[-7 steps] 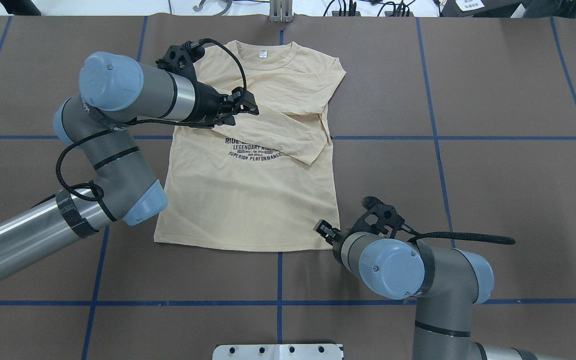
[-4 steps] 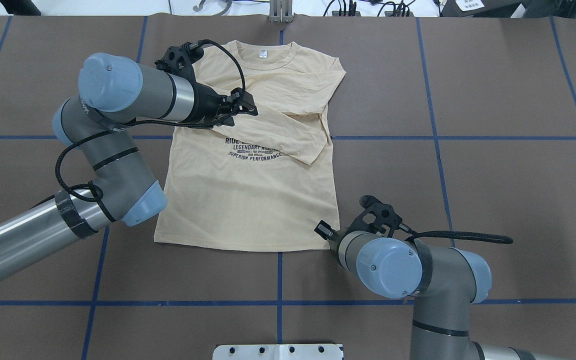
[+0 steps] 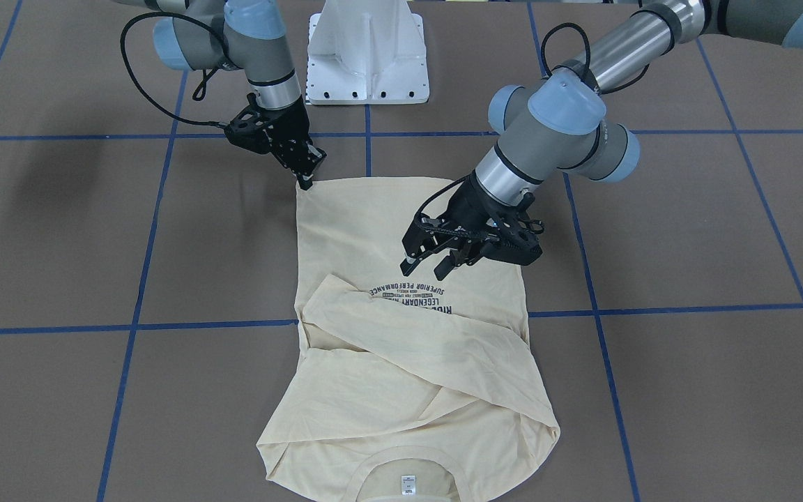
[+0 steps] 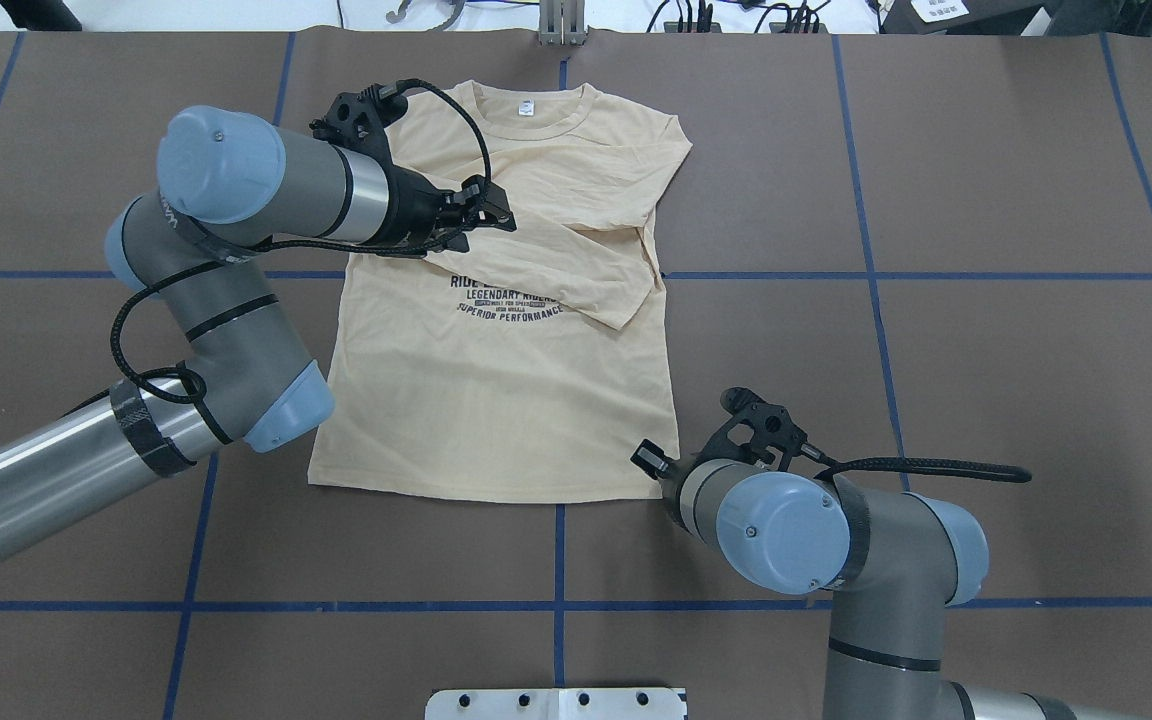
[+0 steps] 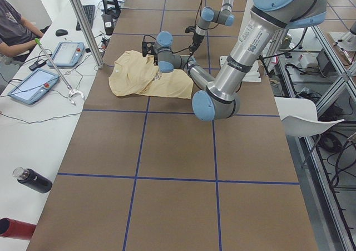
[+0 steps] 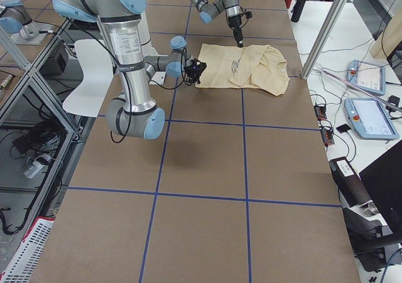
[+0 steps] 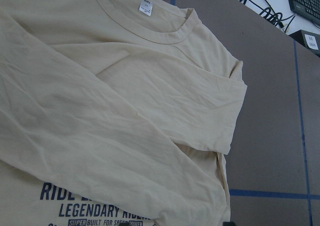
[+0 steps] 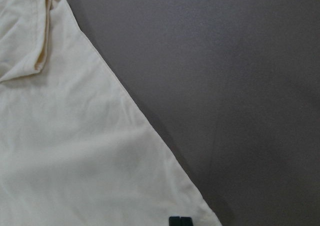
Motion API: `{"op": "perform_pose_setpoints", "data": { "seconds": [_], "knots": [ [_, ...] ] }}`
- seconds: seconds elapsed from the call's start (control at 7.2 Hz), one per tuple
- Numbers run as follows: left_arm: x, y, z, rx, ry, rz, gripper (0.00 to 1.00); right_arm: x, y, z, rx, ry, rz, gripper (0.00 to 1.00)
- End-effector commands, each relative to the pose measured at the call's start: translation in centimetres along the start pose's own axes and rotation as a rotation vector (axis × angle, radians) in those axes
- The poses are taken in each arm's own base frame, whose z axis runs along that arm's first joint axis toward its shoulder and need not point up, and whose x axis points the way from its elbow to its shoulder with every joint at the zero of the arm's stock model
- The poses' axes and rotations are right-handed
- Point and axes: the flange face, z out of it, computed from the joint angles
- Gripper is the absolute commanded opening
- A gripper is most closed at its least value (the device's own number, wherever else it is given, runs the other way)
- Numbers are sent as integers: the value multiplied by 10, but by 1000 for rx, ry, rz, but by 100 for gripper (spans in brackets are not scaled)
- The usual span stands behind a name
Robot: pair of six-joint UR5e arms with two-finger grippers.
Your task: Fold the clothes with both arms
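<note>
The pale cream-yellow T-shirt (image 4: 496, 400) lies flat, print up, on the brown table, its long sleeves folded across the chest and its neck label (image 4: 525, 107) at the far end. My left gripper (image 4: 496, 215) hovers open well above the folded sleeve, beside the navy print; the front-facing view shows its fingers (image 3: 408, 263) spread with nothing between them. My right gripper (image 3: 305, 183) is down at the hem corner nearest my right arm, tips closed together on the cloth's edge. That corner (image 8: 200, 213) is at the bottom edge of the right wrist view, with the closed pads on it.
The white pedestal base (image 3: 366, 56) stands at the near table edge between the arms. Blue tape lines (image 4: 866, 275) grid the brown table. A side bench holds tablets (image 5: 30, 84) and a bottle (image 5: 30, 180), with a seated person (image 5: 14, 28) beside it.
The right arm has shifted slightly at the hem corner. The left arm and the shirt have hardly moved.
</note>
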Motion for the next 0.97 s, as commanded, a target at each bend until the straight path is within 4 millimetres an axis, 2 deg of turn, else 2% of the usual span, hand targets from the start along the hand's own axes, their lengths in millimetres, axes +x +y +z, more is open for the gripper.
{"op": "perform_pose_setpoints", "data": {
  "seconds": [0.0, 0.28, 0.69, 0.83],
  "knots": [
    [-1, 0, 1, -1, -3, -1, 70, -1, -1, -1, -1, -1, 1, 80],
    [-1, 0, 1, -1, -3, -1, 70, 6, 2, 6, 3, 17, -6, 81],
    [-1, 0, 1, -1, -3, -1, 70, 6, 2, 6, 3, 17, -6, 81],
    [-1, 1, 1, -1, -1, 0, 70, 7, 2, 8, 6, 21, -7, 77]
  ]
}}
